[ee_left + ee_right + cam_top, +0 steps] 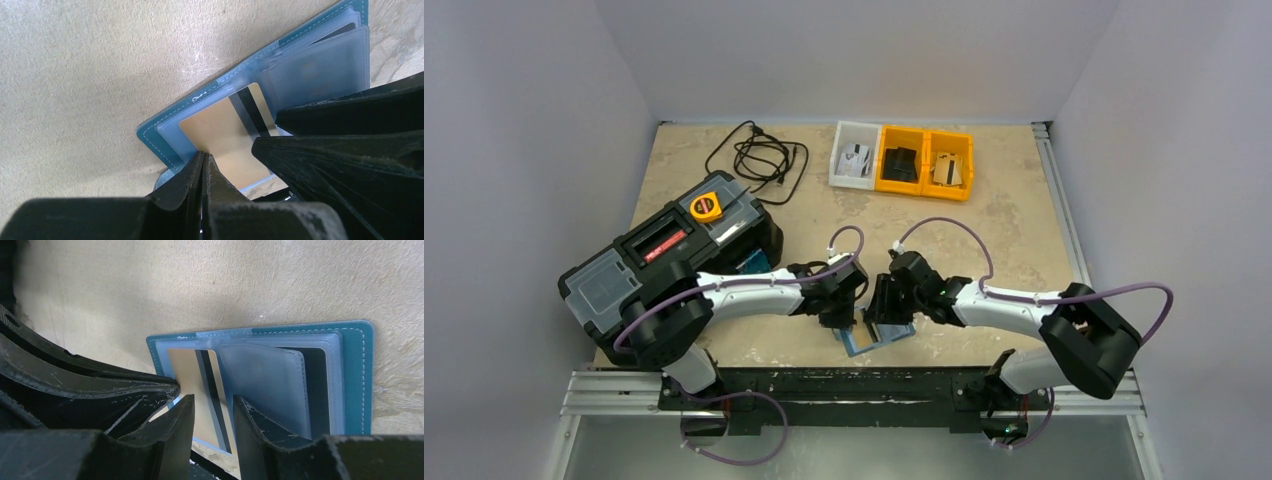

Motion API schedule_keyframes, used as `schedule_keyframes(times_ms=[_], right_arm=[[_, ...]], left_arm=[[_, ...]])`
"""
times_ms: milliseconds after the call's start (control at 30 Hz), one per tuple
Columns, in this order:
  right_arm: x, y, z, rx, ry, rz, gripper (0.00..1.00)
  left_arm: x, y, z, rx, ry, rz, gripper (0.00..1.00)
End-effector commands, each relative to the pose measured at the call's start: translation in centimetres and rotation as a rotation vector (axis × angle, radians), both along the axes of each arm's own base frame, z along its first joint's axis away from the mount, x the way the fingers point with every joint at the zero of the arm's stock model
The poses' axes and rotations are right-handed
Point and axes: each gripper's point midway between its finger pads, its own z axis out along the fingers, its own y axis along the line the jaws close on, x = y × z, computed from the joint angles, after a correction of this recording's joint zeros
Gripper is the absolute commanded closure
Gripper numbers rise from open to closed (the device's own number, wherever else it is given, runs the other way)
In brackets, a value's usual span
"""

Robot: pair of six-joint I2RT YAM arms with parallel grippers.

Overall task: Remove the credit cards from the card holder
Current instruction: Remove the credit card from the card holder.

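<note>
The card holder point(902, 331) lies open near the table's front edge, teal outside with clear pockets point(265, 385). A tan credit card with a black stripe point(220, 135) lies in its left panel; the right wrist view shows it too point(187, 375). A dark card point(316, 390) shows behind the right pockets. My left gripper point(203, 156) is shut with its tips pinched on the tan card's edge. My right gripper point(212, 400) is open; it stands over the holder with one finger point(180, 415) on the tan card and the other on a clear pocket leaf.
A large black toolbox point(674, 255) stands at the left with a yellow tape measure point(706, 207) on it. A black cable point(759, 155) lies behind it. One white bin point(854, 157) and two yellow bins point(924, 162) with cards in them stand at the back.
</note>
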Motion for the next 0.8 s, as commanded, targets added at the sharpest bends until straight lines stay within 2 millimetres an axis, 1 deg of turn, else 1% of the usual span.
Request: schedule_keyframes(times_ms=[0,133,267,500,767], right_arm=[[-0.2,-0.2,-1.0,0.016,0.001,0.026,0.66],[-0.5,0.2,-1.0,0.078,0.018,0.038,0.67],[-0.6,0.3,-0.7,0.126,0.029,0.041,0.71],[-0.3,0.5,0.7,0.207,0.02,0.042,0.82],[-0.1,1.1,2.1,0.244,-0.008,0.063,0.99]], left_arm=[[0.1,0.5,-1.1,0.058,0.004,0.0,1.0],[0.2,0.8,-1.4,0.085,0.011,0.004,1.0],[0.1,0.9,-1.6,0.101,0.022,0.007,1.0],[0.0,1.3,-1.8,0.118,0.028,0.01,1.0],[0.1,1.5,-1.4,0.131,0.022,-0.004,1.0]])
